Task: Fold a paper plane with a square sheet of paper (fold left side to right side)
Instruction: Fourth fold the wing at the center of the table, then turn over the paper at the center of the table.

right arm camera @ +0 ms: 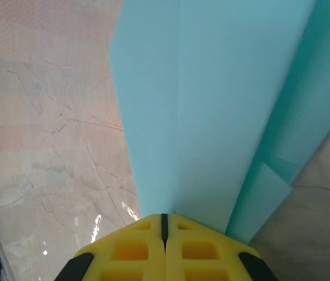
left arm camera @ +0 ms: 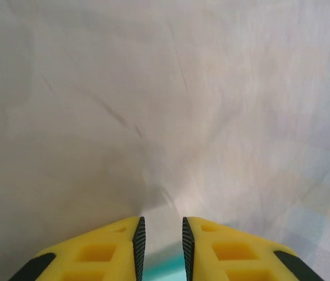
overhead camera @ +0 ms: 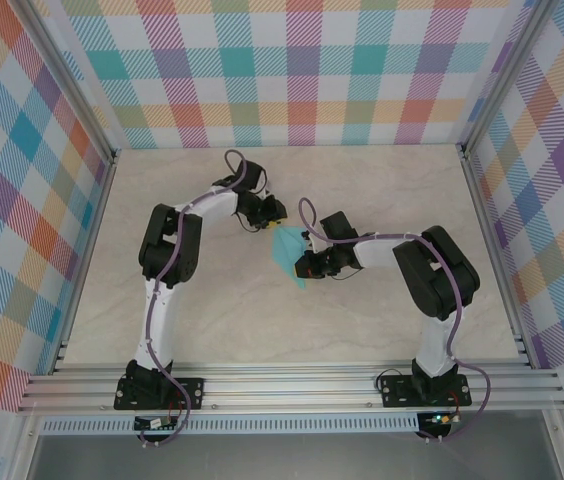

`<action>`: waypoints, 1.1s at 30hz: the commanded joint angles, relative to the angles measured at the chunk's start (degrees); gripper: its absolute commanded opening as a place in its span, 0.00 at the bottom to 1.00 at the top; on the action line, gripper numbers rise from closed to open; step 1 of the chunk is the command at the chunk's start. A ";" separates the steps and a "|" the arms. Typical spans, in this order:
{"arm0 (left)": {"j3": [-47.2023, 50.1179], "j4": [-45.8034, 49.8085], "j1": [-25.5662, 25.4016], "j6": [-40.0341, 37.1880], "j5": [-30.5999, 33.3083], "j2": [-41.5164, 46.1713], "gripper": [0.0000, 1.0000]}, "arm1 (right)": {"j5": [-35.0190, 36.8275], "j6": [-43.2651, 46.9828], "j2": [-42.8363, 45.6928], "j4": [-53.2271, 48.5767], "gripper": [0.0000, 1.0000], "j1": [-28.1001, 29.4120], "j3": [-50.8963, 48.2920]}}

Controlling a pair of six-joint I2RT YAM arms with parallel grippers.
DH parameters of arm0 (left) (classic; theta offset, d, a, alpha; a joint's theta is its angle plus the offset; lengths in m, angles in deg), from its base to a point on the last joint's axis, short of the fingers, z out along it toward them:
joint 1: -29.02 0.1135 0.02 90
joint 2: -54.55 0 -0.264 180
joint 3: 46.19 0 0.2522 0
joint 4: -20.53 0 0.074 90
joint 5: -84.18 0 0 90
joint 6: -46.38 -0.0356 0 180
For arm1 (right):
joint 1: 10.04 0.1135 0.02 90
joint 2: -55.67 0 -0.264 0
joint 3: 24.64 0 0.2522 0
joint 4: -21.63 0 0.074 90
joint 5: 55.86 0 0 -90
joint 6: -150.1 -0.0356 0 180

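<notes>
The turquoise paper plane [overhead camera: 287,252] is folded into a narrow pointed shape and lies on the middle of the table between the two arms. My right gripper [overhead camera: 305,264] is shut on its near right edge. In the right wrist view the yellow fingers [right arm camera: 200,249] meet in a thin line and the paper plane [right arm camera: 212,105] stretches straight from the right gripper [right arm camera: 165,216], with a crease running up from the tips. My left gripper [overhead camera: 274,214] sits just above the plane's far end. In the left wrist view the left gripper [left arm camera: 160,225] has its jaws apart, with a strip of the paper plane [left arm camera: 164,270] low in the gap.
The marbled beige tabletop [overhead camera: 212,320] is ringed by checked walls [overhead camera: 302,70] at the back and sides. An aluminium rail [overhead camera: 292,385] runs along the near edge where both arm bases are bolted.
</notes>
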 commanded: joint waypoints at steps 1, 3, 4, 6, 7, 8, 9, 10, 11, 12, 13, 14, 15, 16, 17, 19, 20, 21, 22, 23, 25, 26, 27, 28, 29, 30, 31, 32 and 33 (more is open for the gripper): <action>-3.39 -1.73 1.40 -1.57 -0.67 -2.00 0.27 | 3.56 1.39 -2.05 -9.99 0.00 -0.27 -3.52; -3.60 -2.49 2.05 -1.56 -2.21 -1.62 0.29 | 3.14 1.42 -1.54 -9.60 0.00 -0.29 -3.47; -3.41 -2.81 2.23 -1.63 -2.92 -0.93 0.30 | 2.95 1.59 -1.09 -9.39 0.00 -0.29 -3.34; -1.94 -3.52 2.86 -2.04 -3.21 1.14 0.33 | 2.48 1.52 -0.11 -8.95 0.00 -0.29 -3.01; -0.70 -3.87 3.25 -2.21 -3.14 2.76 0.34 | 1.97 1.47 0.60 -8.44 0.00 -0.29 -2.72; 0.48 -4.21 3.68 -2.26 -3.10 4.24 0.35 | 1.55 1.29 1.27 -8.06 0.00 -0.30 -2.49; 2.31 -4.70 4.13 -2.25 -3.10 6.15 0.36 | 1.12 0.98 2.17 -7.34 0.01 -0.40 -2.21; 4.53 -5.33 4.50 -2.26 -3.11 8.16 0.37 | 0.61 0.48 3.45 -6.29 0.04 -0.38 -2.05; 6.68 -6.02 4.78 -2.20 -3.02 10.20 0.38 | 0.27 0.01 4.61 -5.38 0.07 -0.45 -2.02; 9.01 -6.33 4.88 -2.31 -3.01 12.49 0.39 | 0.30 -0.46 6.14 -4.55 0.10 -0.49 -2.00; 11.57 -6.34 4.91 -2.68 -2.61 14.85 0.40 | 0.49 -0.78 7.48 -3.86 0.14 -0.72 -2.11; 13.47 -6.30 4.91 -2.87 -2.49 16.82 0.41 | 0.60 -0.98 8.72 -3.54 0.16 -1.05 -2.19; 16.37 -8.55 4.91 -2.70 -2.70 19.07 0.42 | 1.40 -1.20 10.37 -3.51 0.20 -1.43 -2.28; 18.87 -9.16 4.84 -2.49 -2.70 21.25 0.43 | 2.30 -1.18 11.89 -3.58 0.24 -2.00 -2.58; 21.31 -9.54 4.82 -2.32 -2.66 23.11 0.44 | 3.32 -1.15 13.35 -3.87 0.29 -2.56 -2.82; 26.07 -10.20 4.37 -1.64 -2.54 26.78 0.45 | 5.97 -1.05 16.59 -4.24 0.39 -4.19 -4.04; 28.11 -10.92 3.94 -1.27 -2.83 28.03 0.45 | 6.57 -0.89 17.67 -4.28 0.44 -4.95 -4.61; 29.84 -11.66 3.26 -0.80 -3.26 29.23 0.46 | 6.88 -0.65 18.44 -4.26 0.46 -5.80 -5.07; 31.39 -12.11 2.41 -0.29 -3.71 29.93 0.46 | 6.49 -0.33 18.84 -4.28 0.49 -6.61 -5.34; 32.44 -12.76 1.55 0.25 -4.43 30.08 0.47 | 5.84 -0.06 18.83 -4.24 0.51 -7.12 -5.52; 33.97 -14.11 -0.56 1.48 -5.73 29.87 0.47 | 4.34 0.33 18.29 -4.17 0.52 -7.70 -5.40; 34.40 -14.75 -1.37 1.90 -5.59 29.51 0.47 | 3.46 0.21 17.86 -3.78 0.53 -7.80 -5.36; 34.82 -15.30 -2.22 2.33 -5.20 29.12 0.47 | 2.61 -0.16 17.35 -3.14 0.53 -7.76 -5.44; 34.96 -15.74 -2.91 2.80 -4.77 28.59 0.47 | 1.44 -0.53 16.66 -2.23 0.54 -7.76 -5.45; 34.99 -16.22 -3.28 3.34 -4.53 28.02 0.47 | 0.39 -0.82 15.87 -1.42 0.54 -7.80 -5.30; 35.07 -16.95 -3.64 3.94 -4.43 27.29 0.46 | -0.56 -1.16 14.83 -0.77 0.53 -7.72 -4.91; 34.99 -17.61 -3.97 4.51 -4.58 26.56 0.46 | -1.52 -1.29 13.64 -0.57 0.52 -7.67 -4.16; 34.90 -18.32 -4.16 4.93 -4.74 25.92 0.46 | -2.40 -1.30 12.32 -0.54 0.52 -7.60 -3.38; 34.47 -18.57 -4.47 5.21 -5.01 25.04 0.45 | -3.15 -1.30 11.00 -0.72 0.50 -7.58 -2.41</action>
